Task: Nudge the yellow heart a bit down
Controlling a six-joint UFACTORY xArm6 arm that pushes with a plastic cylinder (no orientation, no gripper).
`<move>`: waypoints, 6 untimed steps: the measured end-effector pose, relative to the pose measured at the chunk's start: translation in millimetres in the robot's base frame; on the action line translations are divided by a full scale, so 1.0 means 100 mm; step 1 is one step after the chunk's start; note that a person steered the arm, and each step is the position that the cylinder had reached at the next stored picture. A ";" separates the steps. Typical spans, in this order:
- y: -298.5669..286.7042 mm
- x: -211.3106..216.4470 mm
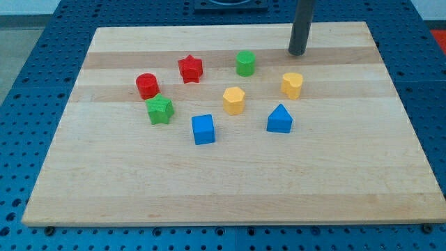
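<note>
Camera view shows a wooden board (pixel 230 181) lying on a blue perforated table (pixel 28 70), and all places below are given relative to the yellow heart (pixel 292 84), the block that the task names. Nearest to the view's bottom is the blue cube (pixel 203 129), well to the left of the heart and lower than it. The blue block with a pointed top (pixel 279 119) (a triangular shape, as far as can be made out) sits just below the heart, slightly to its left, and apart from it. The green star (pixel 159 109) is far to the left of the heart and a little lower. The yellow hexagon-like block (pixel 234 100) stands near the heart on its left side, a little lower, with a clear gap between them. The red cylinder (pixel 147 86) is at about the same height as the heart, far to its left. The red star (pixel 189 68) is left of the heart and somewhat higher. The green block (pixel 245 63), whose exact shape cannot be made out, is up and to the left of the heart, near it. My tip (pixel 297 53) rests on the board above the heart, almost straight over it toward the view's top, near but not touching. The arm carries no claw, only the dark rod, so there is no open or closed state to tell.
</note>
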State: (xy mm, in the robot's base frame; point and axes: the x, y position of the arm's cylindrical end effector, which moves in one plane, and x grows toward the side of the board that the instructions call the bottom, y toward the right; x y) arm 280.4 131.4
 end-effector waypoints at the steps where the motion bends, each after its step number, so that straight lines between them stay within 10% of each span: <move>1: 0.00 0.01; 4: -0.21 0.88; 6: 0.01 0.72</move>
